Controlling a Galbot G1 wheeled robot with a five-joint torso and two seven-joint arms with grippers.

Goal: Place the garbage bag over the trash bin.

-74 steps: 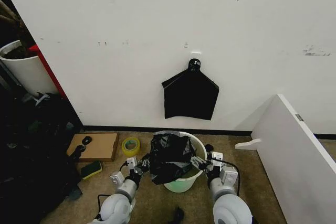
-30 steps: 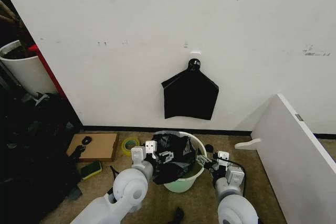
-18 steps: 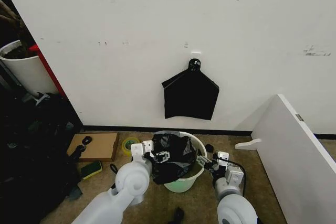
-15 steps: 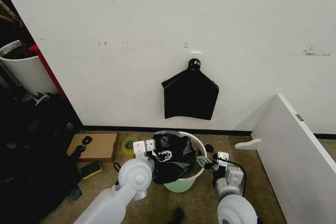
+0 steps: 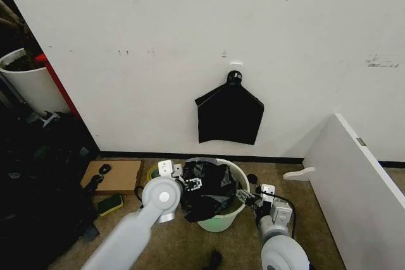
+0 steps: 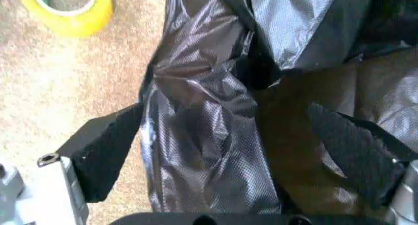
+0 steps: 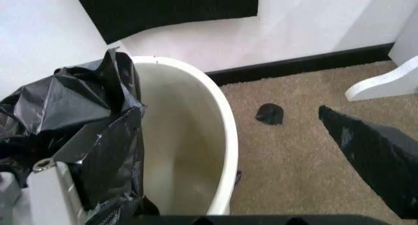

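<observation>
Head view: the garbage bag (image 5: 207,189) lies bunched over the near-left part of the trash bin (image 5: 235,170), which stands on the carpet below the wall; the left pincer (image 5: 192,185) sits on the bag and the right pincer (image 5: 245,198) at the bin's right rim. Left wrist view: the left pincer (image 6: 228,151) is spread wide, its fingers (image 6: 104,146) straddling a fold of the bag (image 6: 202,132), near a roll of yellow tape (image 6: 68,12). Right wrist view: the right pincer (image 7: 216,156) is released over the bin's rim (image 7: 222,122), with the bag (image 7: 78,112) draped inside the bin beside one finger.

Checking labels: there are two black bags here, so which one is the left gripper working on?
The crinkled, glossy garbage bag bunched in the cream bin, between the left gripper's fingers. The flat black bag hangs on the wall, untouched.
</observation>
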